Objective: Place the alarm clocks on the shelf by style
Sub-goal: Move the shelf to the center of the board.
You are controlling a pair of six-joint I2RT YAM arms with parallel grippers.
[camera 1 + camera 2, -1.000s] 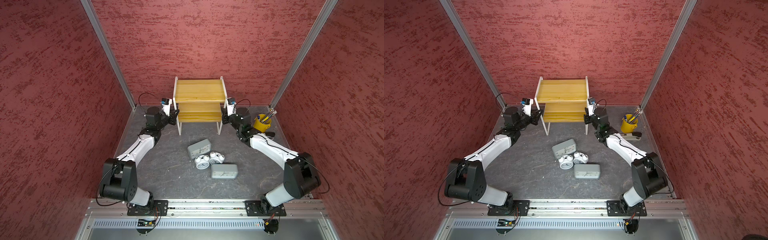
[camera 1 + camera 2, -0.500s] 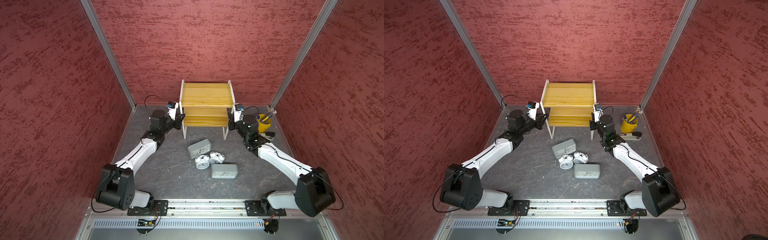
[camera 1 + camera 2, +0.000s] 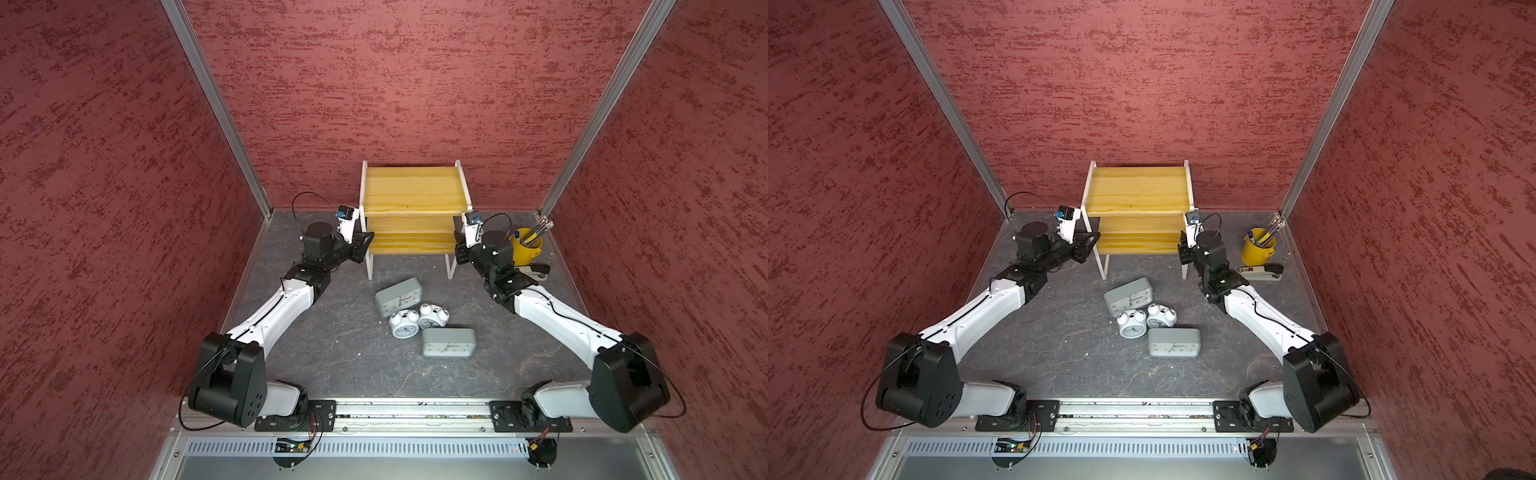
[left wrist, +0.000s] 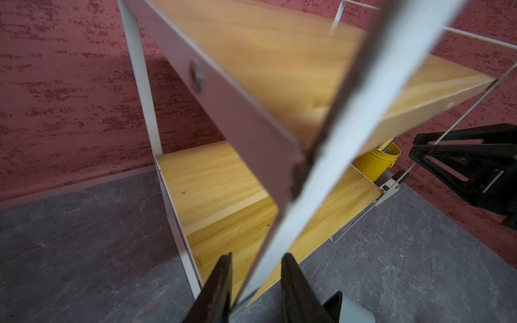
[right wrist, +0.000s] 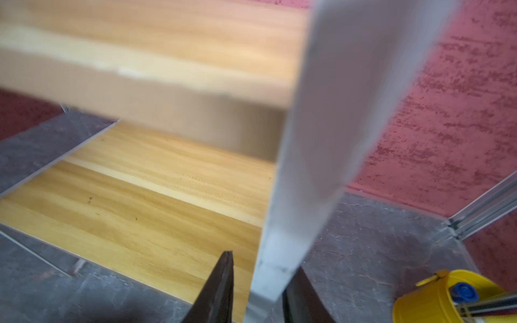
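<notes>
While the alarm clocks (image 3: 404, 325) lie clustered before the shelf (image 3: 413, 189) in both top views, the left wrist view shows the left gripper (image 4: 256, 255) parted loosely astride a shelf leg (image 4: 349, 112) (gap visible). The right wrist view shows the right gripper (image 5: 264, 261) likewise parted astride the opposite leg (image 5: 321, 139).

Both top views looked steeply down from high over the front edge, sharing the whole dark grey stone-patterned bench (image 3: 332, 361). Each wrist camera sat close against opposite ends of the yellowish wooden two-tier shelf (image 4: 279, 56), sharing its lower board (image 5: 140, 209).
</notes>
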